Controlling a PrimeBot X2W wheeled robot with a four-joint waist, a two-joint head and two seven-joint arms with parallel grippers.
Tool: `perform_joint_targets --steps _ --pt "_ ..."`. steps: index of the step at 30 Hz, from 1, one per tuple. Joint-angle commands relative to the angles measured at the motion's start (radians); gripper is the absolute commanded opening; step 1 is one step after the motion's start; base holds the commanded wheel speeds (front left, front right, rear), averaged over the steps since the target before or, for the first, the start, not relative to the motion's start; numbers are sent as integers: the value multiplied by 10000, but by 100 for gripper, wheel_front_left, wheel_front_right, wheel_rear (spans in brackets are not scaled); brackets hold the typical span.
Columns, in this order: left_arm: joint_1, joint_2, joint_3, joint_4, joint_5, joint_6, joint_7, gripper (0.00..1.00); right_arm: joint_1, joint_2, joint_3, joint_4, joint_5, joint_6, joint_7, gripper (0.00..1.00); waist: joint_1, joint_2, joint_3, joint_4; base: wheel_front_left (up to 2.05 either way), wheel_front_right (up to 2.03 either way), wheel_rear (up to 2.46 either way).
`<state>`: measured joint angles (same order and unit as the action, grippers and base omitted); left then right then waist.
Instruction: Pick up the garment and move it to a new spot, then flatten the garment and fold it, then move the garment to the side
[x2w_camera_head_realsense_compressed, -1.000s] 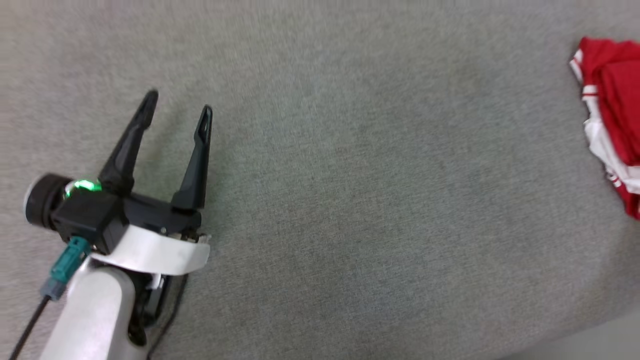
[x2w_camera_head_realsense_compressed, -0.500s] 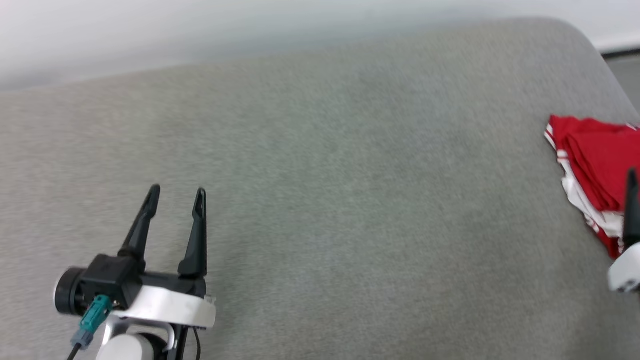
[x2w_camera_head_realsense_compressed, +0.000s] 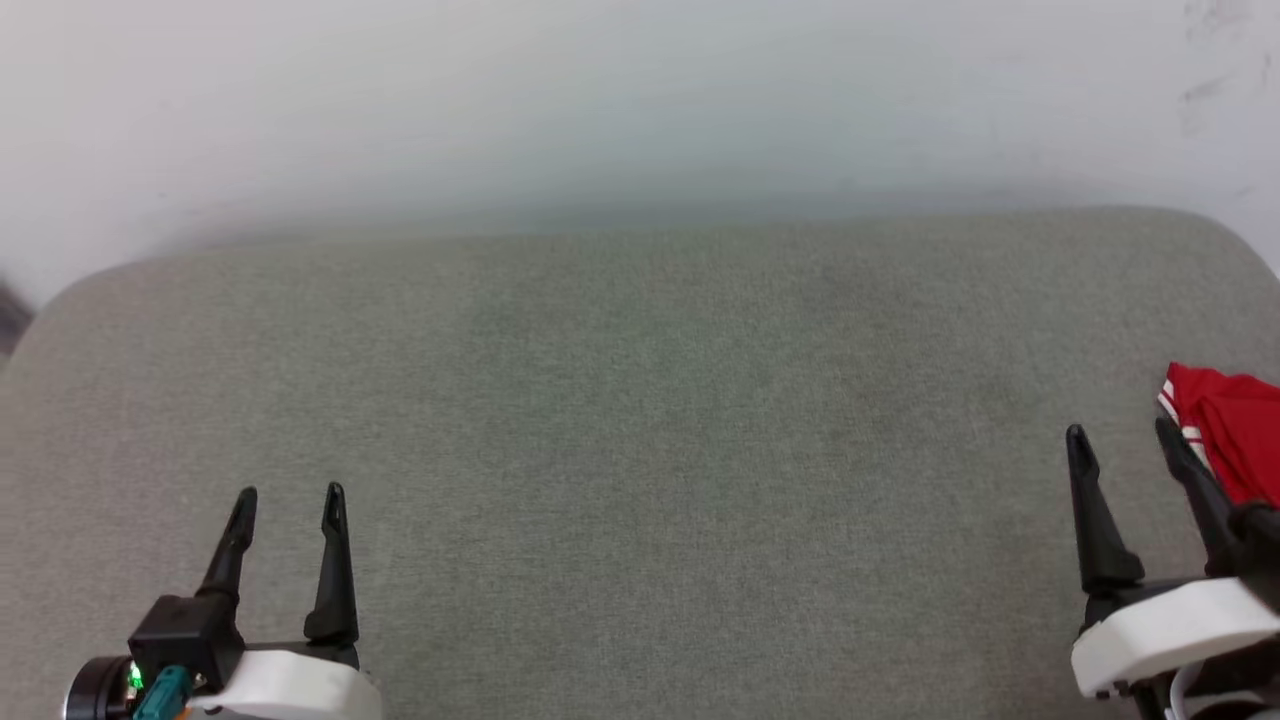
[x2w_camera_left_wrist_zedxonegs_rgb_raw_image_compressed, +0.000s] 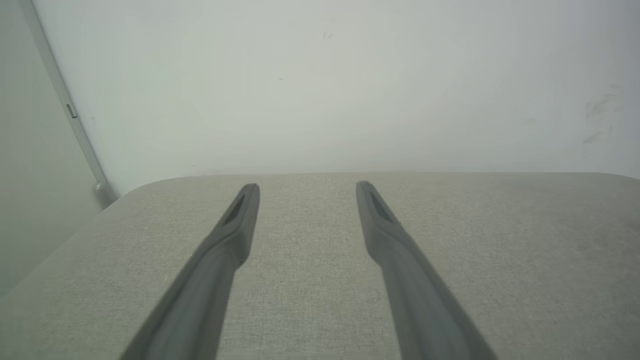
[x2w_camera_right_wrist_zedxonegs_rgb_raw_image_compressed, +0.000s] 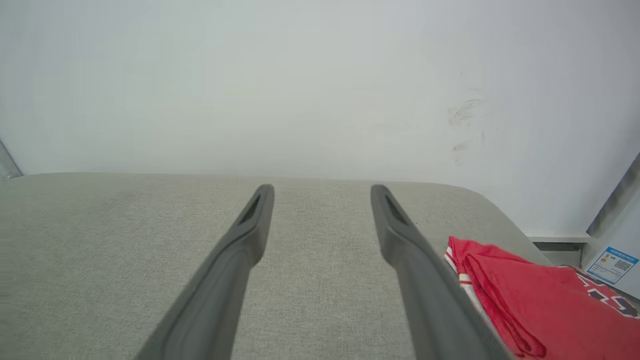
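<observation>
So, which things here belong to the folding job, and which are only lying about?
Job: red thin-fabric shirt with white striped trim; left gripper, open; right gripper, open, its fingers beside the shirt.
Not the job: grey fabric cushion under the shirt; white wall; small blue-and-white printed label.

Bare room: upholstered bench (x2w_camera_head_realsense_compressed: 640, 420), white wall (x2w_camera_head_realsense_compressed: 640, 100)

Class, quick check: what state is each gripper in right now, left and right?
Left gripper: open, holding nothing.
Right gripper: open, holding nothing; the garment lies beside it, not gripped.
</observation>
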<state>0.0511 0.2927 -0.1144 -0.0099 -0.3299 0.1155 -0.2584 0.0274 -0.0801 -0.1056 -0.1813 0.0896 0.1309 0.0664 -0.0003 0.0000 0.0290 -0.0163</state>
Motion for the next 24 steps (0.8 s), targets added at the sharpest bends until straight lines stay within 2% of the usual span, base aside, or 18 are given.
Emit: perform_joint_targets --steps 1,10,24 --pt "118 4 -18 2 34 11 -31 100 221 64 24 -66 97 -4 11 100 3 0 -249 185 0 0 0" --pt "384 -278 -345 98 90 -131 -61 100 1053 226 102 -555 232 -4 78 100 3 0 -485 233 0 0 0" --pt "250 -308 -435 232 119 -267 -79 100 926 300 143 -557 145 -4 81 100 3 0 -409 225 0 0 0"
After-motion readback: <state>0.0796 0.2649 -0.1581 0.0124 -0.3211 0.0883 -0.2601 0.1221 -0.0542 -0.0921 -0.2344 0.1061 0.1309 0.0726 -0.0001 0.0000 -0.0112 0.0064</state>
